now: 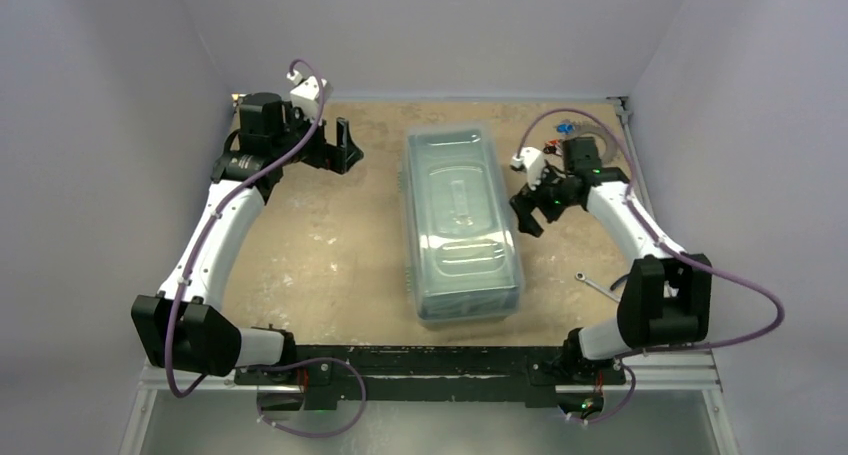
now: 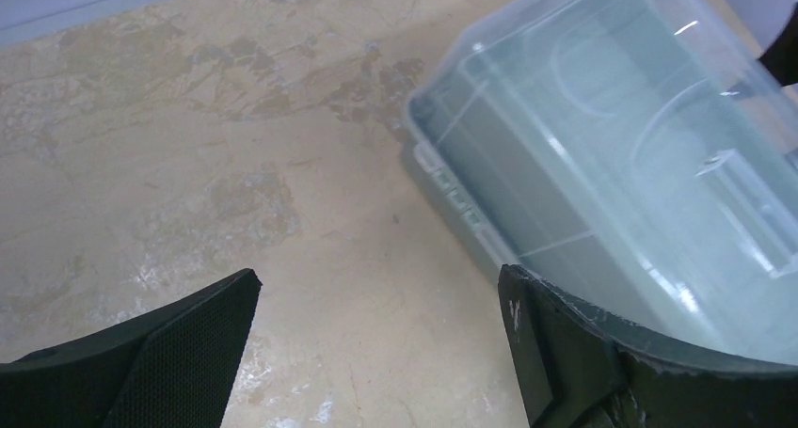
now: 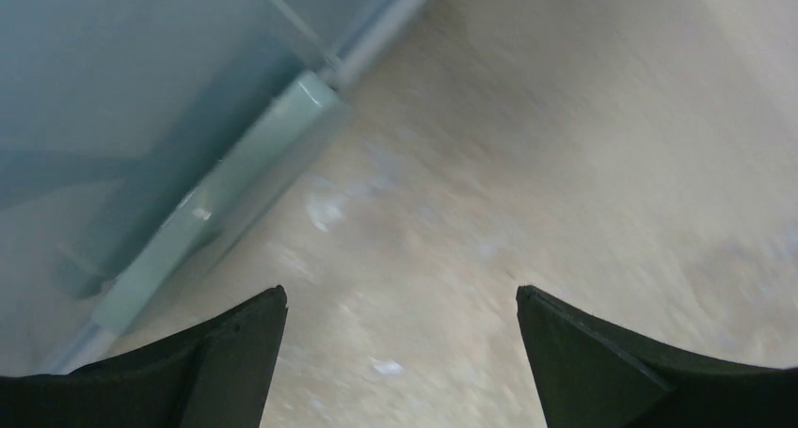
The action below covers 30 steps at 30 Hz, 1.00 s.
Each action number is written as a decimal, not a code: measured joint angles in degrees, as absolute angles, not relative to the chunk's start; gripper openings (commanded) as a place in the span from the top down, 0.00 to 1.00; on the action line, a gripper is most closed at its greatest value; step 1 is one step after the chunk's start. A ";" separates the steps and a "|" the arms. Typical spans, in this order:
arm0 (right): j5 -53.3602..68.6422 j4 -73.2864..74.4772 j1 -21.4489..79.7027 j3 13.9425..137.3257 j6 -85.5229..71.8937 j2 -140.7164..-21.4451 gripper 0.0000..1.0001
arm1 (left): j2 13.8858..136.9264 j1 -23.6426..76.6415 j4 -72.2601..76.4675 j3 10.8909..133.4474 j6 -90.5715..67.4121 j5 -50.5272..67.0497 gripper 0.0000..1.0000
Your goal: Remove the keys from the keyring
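Note:
The keys and the keyring are out of view in both wrist views. My left gripper (image 1: 345, 145) hovers open at the back left, over bare tabletop; the left wrist view shows nothing between the fingers of the left gripper (image 2: 378, 277). My right gripper (image 1: 528, 215) stands open just right of a translucent lidded plastic box (image 1: 460, 220). In the right wrist view the right gripper (image 3: 401, 292) is empty above blurred tabletop, with the box's side latch (image 3: 235, 183) to its left.
The box (image 2: 612, 155) lies lengthwise in the middle of the table with its lid on. A silver spanner (image 1: 597, 286) lies near the right arm's base. The keyring with its keys sits at the back right corner. Walls enclose the table on three sides.

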<state>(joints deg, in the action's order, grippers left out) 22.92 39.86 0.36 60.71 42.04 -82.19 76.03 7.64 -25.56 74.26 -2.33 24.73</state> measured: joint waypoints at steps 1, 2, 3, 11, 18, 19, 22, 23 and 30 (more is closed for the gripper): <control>23.90 39.86 3.27 61.39 40.58 -82.94 0.05 | 76.03 7.62 -26.22 74.52 -2.22 25.41 0.01; 25.15 39.81 6.26 62.39 39.05 -83.92 0.04 | 76.05 7.60 -27.00 74.96 -2.02 26.04 0.01; 26.55 39.64 8.80 63.42 37.60 -84.88 0.04 | 76.05 7.60 -27.92 75.57 -1.54 26.79 0.01; 39.70 36.21 19.31 69.36 27.53 -89.73 0.01 | 76.09 12.82 -37.89 84.99 7.49 34.48 0.01; 43.31 29.39 13.87 68.36 20.08 -87.35 0.01 | 78.61 41.50 -47.66 87.46 15.97 27.22 0.01; 43.83 28.67 11.94 68.14 19.20 -87.05 0.01 | 79.24 44.99 -49.17 87.18 17.23 25.04 0.01; 45.04 26.74 5.80 67.83 17.15 -86.85 0.01 | 80.49 52.27 -51.57 85.38 19.59 20.53 0.01; 45.21 25.63 3.44 67.40 16.43 -86.83 0.01 | 81.10 54.48 -52.38 84.95 20.25 19.68 0.01; 45.19 23.22 -1.32 65.06 14.35 -86.30 0.01 | 85.45 61.98 -52.05 88.07 21.98 19.11 0.01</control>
<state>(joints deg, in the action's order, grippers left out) 45.19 23.22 -1.32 65.06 14.35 -86.30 85.45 61.98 -52.05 88.07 21.98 19.11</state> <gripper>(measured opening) 0.987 0.991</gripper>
